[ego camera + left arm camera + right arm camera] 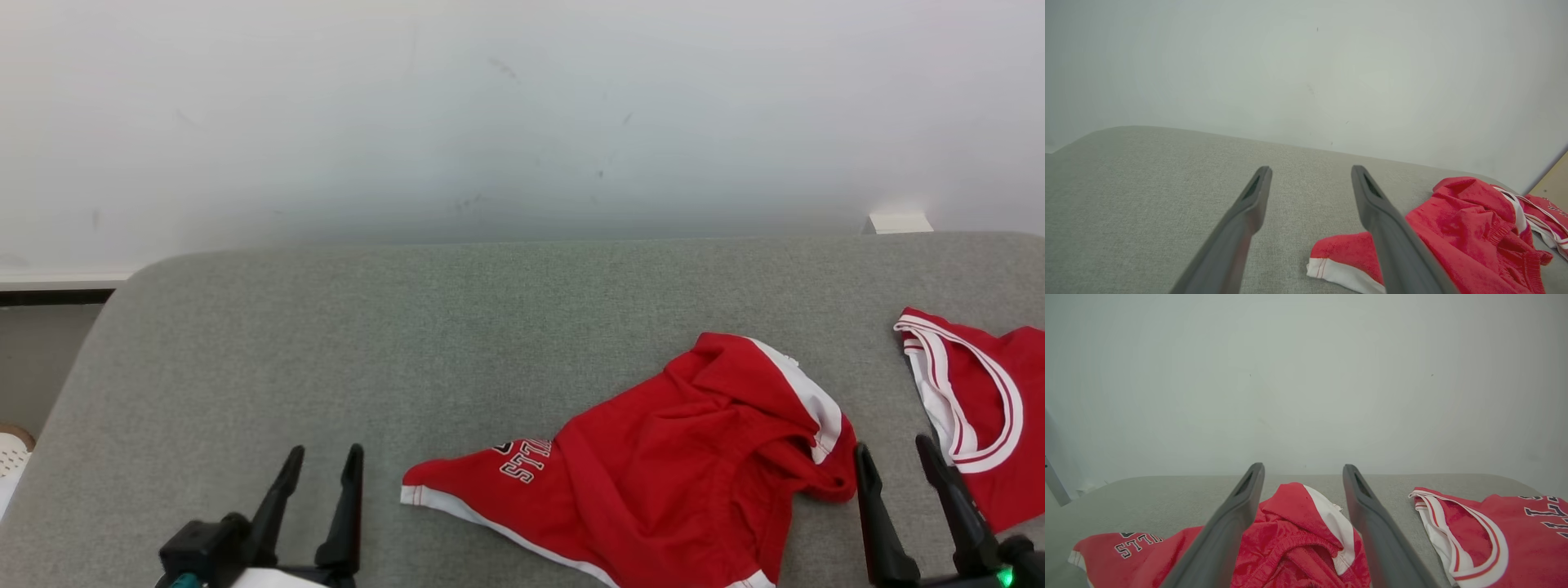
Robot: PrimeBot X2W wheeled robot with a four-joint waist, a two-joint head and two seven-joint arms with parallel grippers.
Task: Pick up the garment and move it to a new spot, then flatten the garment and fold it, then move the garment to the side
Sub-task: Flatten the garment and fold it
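The garment (678, 457), a crumpled pair of red shorts with white trim and lettering, lies on the grey padded surface (408, 327), right of centre near the front edge. My right gripper (892, 445) stands open just right of it, empty and apart from the cloth. In the right wrist view the garment (1294, 506) shows beyond and between that open right gripper (1303, 466). My left gripper (326, 451) is open and empty at the lower left, a little left of the garment's hem. In the left wrist view the left gripper (1311, 168) points over bare surface, with the garment (1457, 228) to its right.
A second red piece, a jersey (992, 408) with white-striped neckline, lies at the far right edge, also visible as the jersey (1515, 531). A pale wall rises behind the surface. The surface's left half is bare grey fabric. A small white block (898, 222) sits beyond the back right.
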